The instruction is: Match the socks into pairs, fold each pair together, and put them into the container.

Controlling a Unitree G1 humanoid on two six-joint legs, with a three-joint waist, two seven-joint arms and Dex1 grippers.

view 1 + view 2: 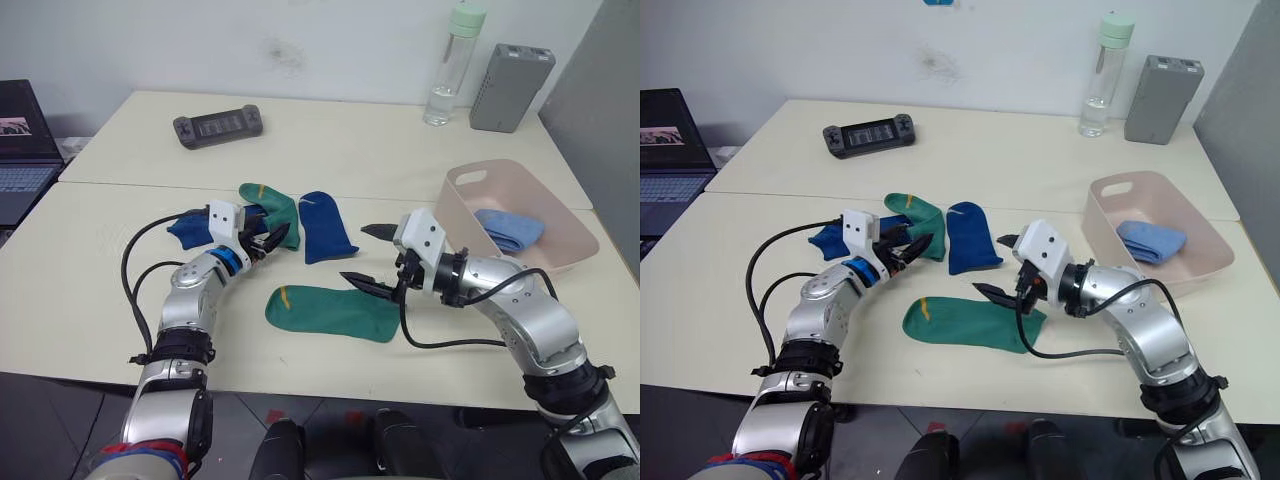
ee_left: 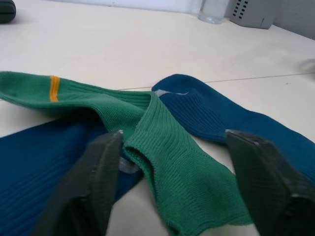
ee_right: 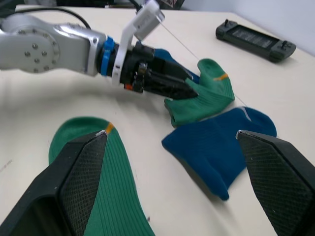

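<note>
A green sock (image 1: 272, 204) lies bunched over a dark blue sock (image 1: 184, 231) left of centre. My left gripper (image 1: 272, 238) is open, its fingers either side of the green sock's cuff (image 2: 167, 147). A second dark blue sock (image 1: 325, 226) lies flat just to the right. Another green sock (image 1: 330, 312) is spread near the front edge. My right gripper (image 1: 357, 253) hangs open over that sock's right end, holding nothing. At the right stands the pink container (image 1: 505, 176), with a folded light blue sock (image 1: 508, 230) inside it.
A black game controller (image 1: 218, 125) lies at the back left. A clear bottle (image 1: 447, 70) and a grey ribbed box (image 1: 511, 72) stand at the back right. A laptop (image 1: 20, 150) sits beyond the table's left edge.
</note>
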